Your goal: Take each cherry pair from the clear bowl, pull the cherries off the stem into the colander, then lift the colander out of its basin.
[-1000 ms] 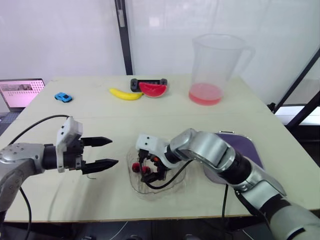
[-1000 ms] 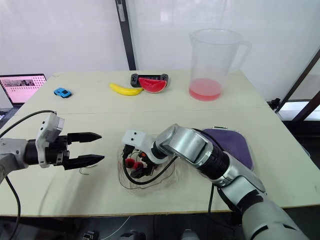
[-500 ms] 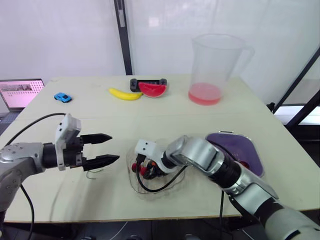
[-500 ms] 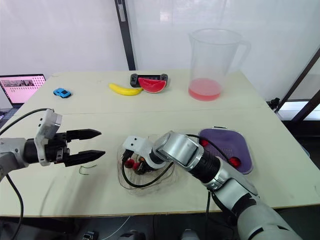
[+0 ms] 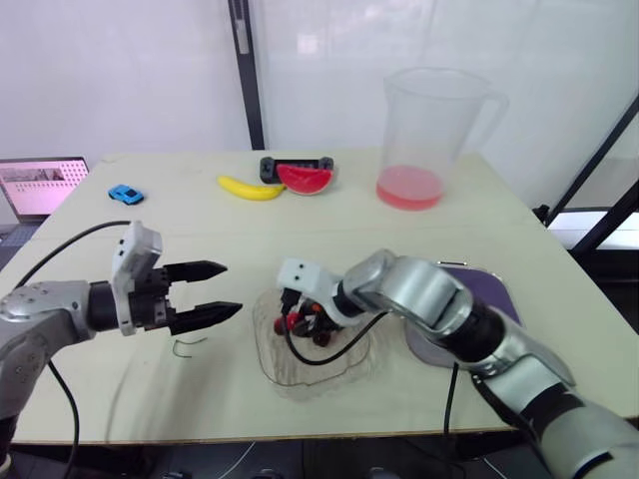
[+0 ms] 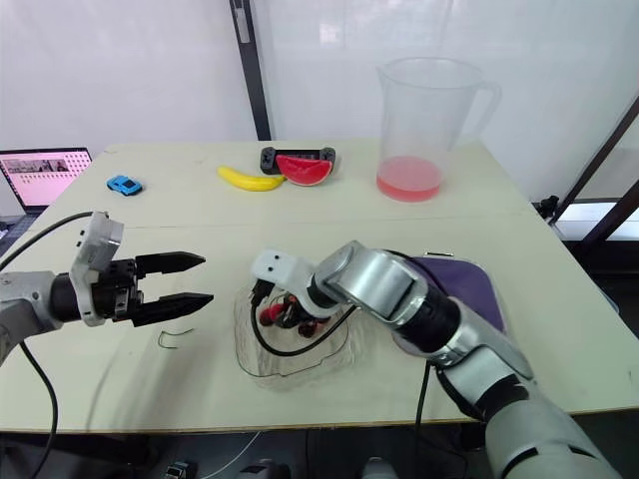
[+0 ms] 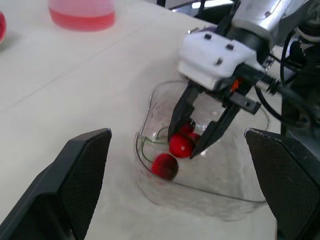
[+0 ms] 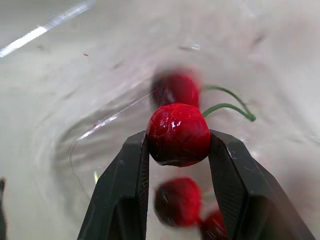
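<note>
Right gripper (image 7: 184, 147) is down inside the clear bowl (image 5: 305, 380), fingers closed narrow on one cherry (image 8: 178, 134). It pinches the round body, not the stem. A green stem (image 8: 228, 108) curls off it toward a second cherry behind, so prob. its pair, tho I can't see the join. A few more cherries (image 7: 165, 166) sit on the bowl floor below. Left gripper (image 5: 232, 288) hovers just beside the bowl, fingers spread wide w/ nothing in them, pointed at the bowl. A loose stem (image 6: 172, 338) lies on the table (image 5: 419, 230) near it. Purple colander (image 6: 482, 295) sits to the robot's right of the bowl, apart from it and partly hidden by the right arm.

What worries me:
- **Grip:** it's on a slick round fruit, so any jerk on the lift could squirt it out. If the pinch tightens it could get squashed.
- **Handover:** if the twin hangs off the stem it'll swing, giving the left gripper a thin moving target. Miss it & the two sets of fingers knock each other.
- **Bowl:** it looks light. The fingers are close to its wall, and the arm's black cable (image 5: 310, 361) drapes into it. Either could drag or tip it.
- **Carry:** the cherry must then get over to the colander, w/ the arm itself blocking the view of it.
</note>
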Robot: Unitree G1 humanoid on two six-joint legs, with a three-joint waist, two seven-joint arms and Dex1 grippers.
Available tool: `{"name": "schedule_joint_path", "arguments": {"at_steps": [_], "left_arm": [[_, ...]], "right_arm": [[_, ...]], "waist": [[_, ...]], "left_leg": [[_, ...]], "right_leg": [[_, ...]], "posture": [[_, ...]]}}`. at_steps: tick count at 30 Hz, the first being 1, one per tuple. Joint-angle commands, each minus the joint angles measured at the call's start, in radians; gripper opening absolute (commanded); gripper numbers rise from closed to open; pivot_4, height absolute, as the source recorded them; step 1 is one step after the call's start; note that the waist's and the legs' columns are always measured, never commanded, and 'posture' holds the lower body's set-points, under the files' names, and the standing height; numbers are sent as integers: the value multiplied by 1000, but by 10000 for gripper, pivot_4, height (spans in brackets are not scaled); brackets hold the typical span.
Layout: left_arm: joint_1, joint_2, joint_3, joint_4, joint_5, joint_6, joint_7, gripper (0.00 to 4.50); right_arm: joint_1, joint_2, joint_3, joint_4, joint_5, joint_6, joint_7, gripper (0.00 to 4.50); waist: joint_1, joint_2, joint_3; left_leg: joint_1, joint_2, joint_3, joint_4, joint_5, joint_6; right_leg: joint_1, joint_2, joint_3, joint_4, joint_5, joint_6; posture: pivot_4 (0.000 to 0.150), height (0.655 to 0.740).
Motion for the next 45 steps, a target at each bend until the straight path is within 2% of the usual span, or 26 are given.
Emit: {"name": "schedule_joint_path", "arguments": {"at_steps": [1,8,16,22,29,37,45], "left_arm": [[-52,-20,25,22,-46,13,14,45000],[-141,-80,23,57,-111,50,50,45000],[-210,-105,-4,124,-101,57,37,45000],[-269,-114,-63,170,-57,34,-9,45000],[-313,-158,-95,170,-59,46,-17,45000],[-452,-222,-211,134,-33,161,102,45000],[-476,-195,-248,108,-20,208,96,45000]], "right_arm": [[-21,-92,-48,-108,-7,-159,81,17772],[40,-223,-105,-200,-85,-416,134,17772],[94,-311,-160,-279,-154,-557,174,17772],[141,-376,-114,-308,-375,-864,184,17772],[201,-337,-121,-289,-518,-1008,186,17772],[207,-326,-133,-287,-604,-1086,248,17772],[216,-312,-152,-265,-677,-1158,267,17772]], "waist": [[2,0,0],[-1,0,0],[0,0,0],[2,0,0],[0,-1,0],[7,-1,0],[0,-1,0]], "left_leg": [[0,0,0,0,0,0],[0,-1,1,0,0,0],[0,-1,1,0,0,0],[0,-1,1,1,0,0],[0,-1,1,1,0,0],[0,-1,0,3,0,0],[0,-1,0,2,3,-6]], "right_leg": [[0,0,0,0,0,0],[0,0,0,0,0,0],[1,0,0,0,0,0],[1,0,0,-1,0,0],[1,1,0,-1,0,0],[3,0,0,-1,0,0],[2,2,0,0,0,0]], "posture": [[1500,7400],[1500,7400],[1500,7400],[1500,7400],[1500,7400],[1500,7400],[1500,7400]]}}
